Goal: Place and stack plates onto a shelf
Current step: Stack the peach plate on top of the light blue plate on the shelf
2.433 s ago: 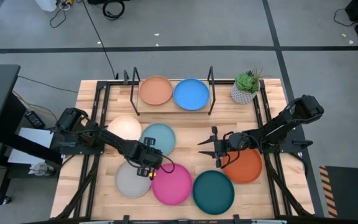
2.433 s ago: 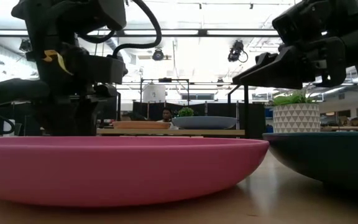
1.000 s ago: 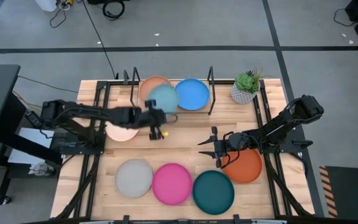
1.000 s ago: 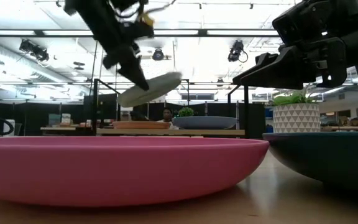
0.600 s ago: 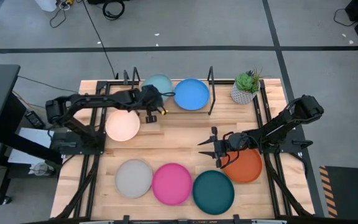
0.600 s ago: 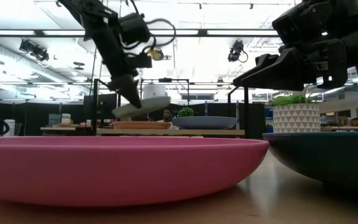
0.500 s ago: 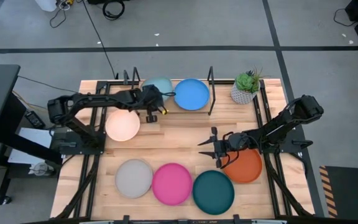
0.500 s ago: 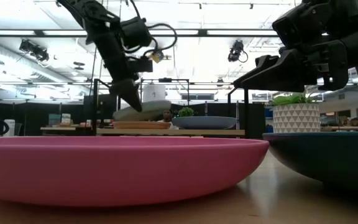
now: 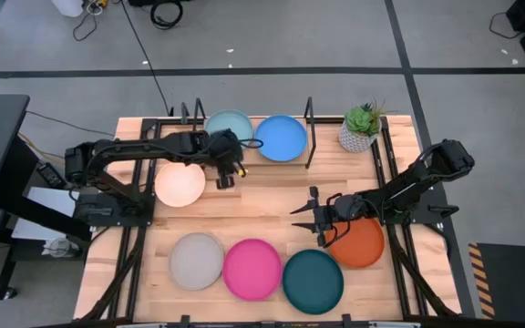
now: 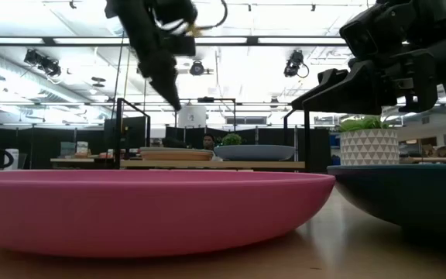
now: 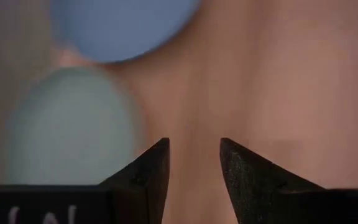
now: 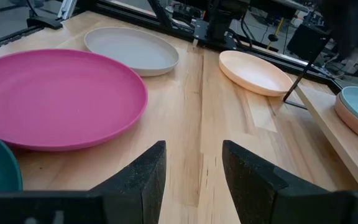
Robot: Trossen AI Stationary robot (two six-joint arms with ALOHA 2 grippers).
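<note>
Wooden table is filling the centre of the high view, with the shelf sitting along its upper edge. On the shelf board, upper centre, the light blue plate is resting on top of a tan plate, only a sliver of which shows in the right wrist view, and the blue plate is lying just beside it to the right. Peach plate is sitting left of centre on the table; grey plate, magenta plate and dark teal plate are lining the lower edge; orange plate is lying lower right.

Left gripper is hovering just below the shelf front, jaws apart and holding nothing. Right gripper is waiting right of centre, jaws likewise spread and empty, beside the orange plate.

Judging by look: plates seem stiff, light and shallow, matte rather than slick. Best hold is probably a pinch on the raised rim, on the side facing the arm.
</note>
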